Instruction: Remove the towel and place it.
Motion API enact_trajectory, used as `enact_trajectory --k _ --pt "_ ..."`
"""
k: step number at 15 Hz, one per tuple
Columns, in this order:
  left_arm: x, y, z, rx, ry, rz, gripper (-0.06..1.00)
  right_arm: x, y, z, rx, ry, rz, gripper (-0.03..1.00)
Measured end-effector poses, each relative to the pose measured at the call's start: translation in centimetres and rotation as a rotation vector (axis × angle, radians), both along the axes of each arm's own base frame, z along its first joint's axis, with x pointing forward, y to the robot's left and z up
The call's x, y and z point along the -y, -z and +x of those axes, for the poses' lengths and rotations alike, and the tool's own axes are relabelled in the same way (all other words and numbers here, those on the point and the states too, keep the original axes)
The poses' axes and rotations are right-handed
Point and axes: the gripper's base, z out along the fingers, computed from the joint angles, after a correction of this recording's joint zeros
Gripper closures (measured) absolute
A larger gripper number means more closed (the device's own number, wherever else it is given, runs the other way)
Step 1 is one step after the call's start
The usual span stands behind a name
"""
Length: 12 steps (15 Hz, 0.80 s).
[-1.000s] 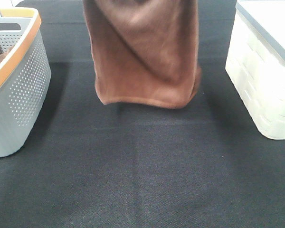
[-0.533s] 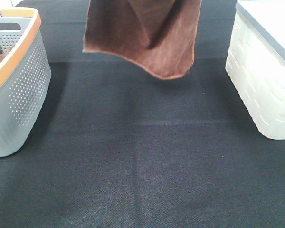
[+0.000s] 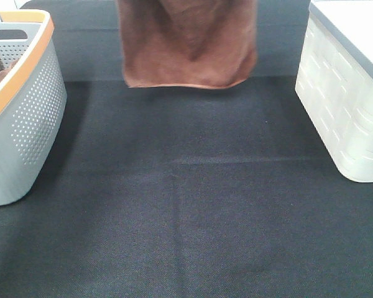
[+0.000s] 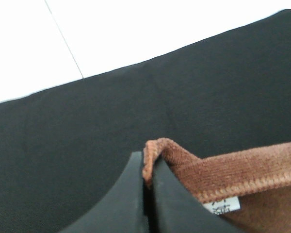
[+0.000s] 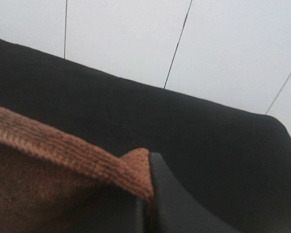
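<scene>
While the towel (image 3: 188, 46) hangs at the top centre of the frame above the black table (image 3: 186, 205), the left gripper (image 4: 148, 187) and right gripper (image 5: 146, 204) each pinch a corner.

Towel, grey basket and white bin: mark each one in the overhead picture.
towel (image 3: 189, 53), exterior high view, middle of the hanging cloth.
grey basket (image 3: 34, 118), exterior high view, perforated side wall.
white bin (image 3: 345, 108), exterior high view, ribbed side wall.
</scene>
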Motion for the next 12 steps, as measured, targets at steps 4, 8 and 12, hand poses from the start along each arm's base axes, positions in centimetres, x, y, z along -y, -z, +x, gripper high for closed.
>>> enact_trajectory --k 4,8,12 --pt "-0.1 4.4 1.3 -0.145 -0.051 0.019 0.94 -0.5 5.4 1.8 -0.113 0.024 0.003 0.97" --pt "-0.1 7.3 -0.8 -0.495 -0.084 0.144 0.94 -0.5 9.6 -0.2 -0.282 0.034 0.053 0.97" --pt "0.6 8.7 -2.8 -0.761 -0.021 0.087 0.94 1.1 9.4 -3.4 -0.437 0.120 0.002 0.97"
